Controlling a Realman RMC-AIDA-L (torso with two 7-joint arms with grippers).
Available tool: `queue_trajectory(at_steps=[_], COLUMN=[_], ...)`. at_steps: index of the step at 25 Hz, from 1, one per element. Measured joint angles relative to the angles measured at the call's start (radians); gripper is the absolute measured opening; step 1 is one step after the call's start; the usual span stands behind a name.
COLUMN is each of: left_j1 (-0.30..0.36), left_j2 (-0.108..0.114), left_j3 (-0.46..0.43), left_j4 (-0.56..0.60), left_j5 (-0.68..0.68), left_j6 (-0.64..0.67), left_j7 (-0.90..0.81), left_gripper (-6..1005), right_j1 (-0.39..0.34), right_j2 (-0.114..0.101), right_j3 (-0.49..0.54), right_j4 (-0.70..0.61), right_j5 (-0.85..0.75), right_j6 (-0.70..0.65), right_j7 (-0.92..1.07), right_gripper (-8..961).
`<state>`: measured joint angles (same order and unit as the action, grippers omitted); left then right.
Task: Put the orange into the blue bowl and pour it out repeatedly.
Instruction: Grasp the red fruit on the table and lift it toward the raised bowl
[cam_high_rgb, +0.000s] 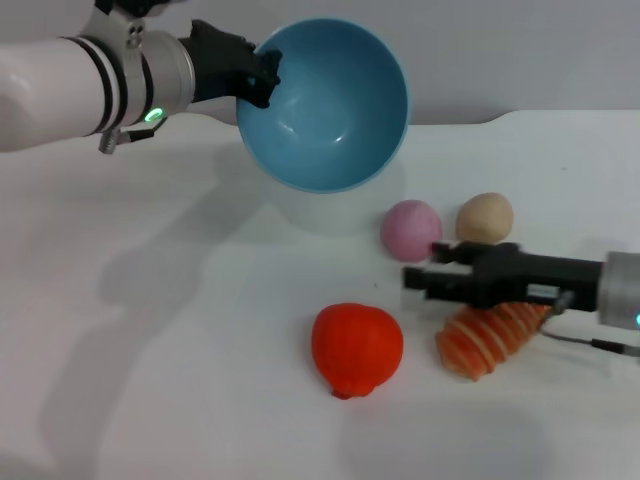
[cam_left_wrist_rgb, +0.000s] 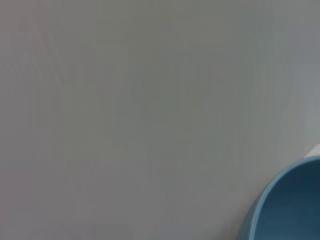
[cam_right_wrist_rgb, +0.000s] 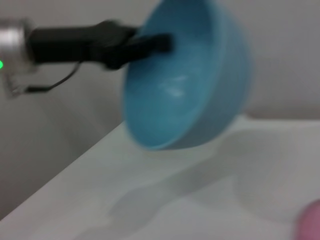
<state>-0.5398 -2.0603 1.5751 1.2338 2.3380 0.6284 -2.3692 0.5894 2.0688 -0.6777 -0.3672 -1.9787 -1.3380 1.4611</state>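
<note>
Lumpy red-orange, your orange (cam_high_rgb: 357, 349) is lying on the table (cam_high_rgb: 180, 380); your left gripper (cam_high_rgb: 262, 78) is clamping the tipped blue bowl (cam_high_rgb: 330, 110) aloft, right gripper (cam_high_rgb: 418, 279) is hovering, fingers parted

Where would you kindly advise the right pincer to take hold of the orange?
Probably across the orange's round middle, coming from above: it lies free on the table, knob low at the front. The right pincer hovers just beside it.

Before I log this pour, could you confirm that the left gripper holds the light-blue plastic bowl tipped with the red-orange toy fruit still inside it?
Not quite: the head view shows the light-blue plastic bowl, tipped in the left gripper, is empty; the red-orange toy fruit lies on the white table.
</note>
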Motion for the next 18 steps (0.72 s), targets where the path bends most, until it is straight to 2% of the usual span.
queue_trajectory(at_steps=[2, 3, 6, 11, 18], left_j1=[-0.005, -0.004, -0.003, 0.004, 0.019], left_j2=[0.0, 0.0, 0.0, -0.001, -0.003], left_j3=[-0.001, 0.003, 0.003, 0.009, 0.012], left_j4=[-0.005, -0.003, -0.003, -0.006, -0.013], left_j5=[0.001, 0.002, 0.002, 0.003, 0.004], left_j6=[0.003, 0.004, 0.005, 0.006, 0.0], left_j7=[-0.007, -0.008, -0.009, -0.01, -0.005], left_gripper=[-1, -1, 0, 0, 0], right_j1=[0.027, 0.055, 0.065, 0.102, 0.114], right_j2=[0.002, 0.004, 0.005, 0.007, 0.01], right_j3=[-0.071, -0.161, -0.183, -0.278, -0.386], right_j4=[0.007, 0.013, 0.021, 0.063, 0.059], right_j5=[-0.003, -0.004, -0.004, -0.004, 0.003], right_j6=[0.0, 0.007, 0.019, 0.097, 0.105], right_j7=[0.03, 0.056, 0.06, 0.084, 0.078], right_gripper=[634, 632, 624, 612, 595])
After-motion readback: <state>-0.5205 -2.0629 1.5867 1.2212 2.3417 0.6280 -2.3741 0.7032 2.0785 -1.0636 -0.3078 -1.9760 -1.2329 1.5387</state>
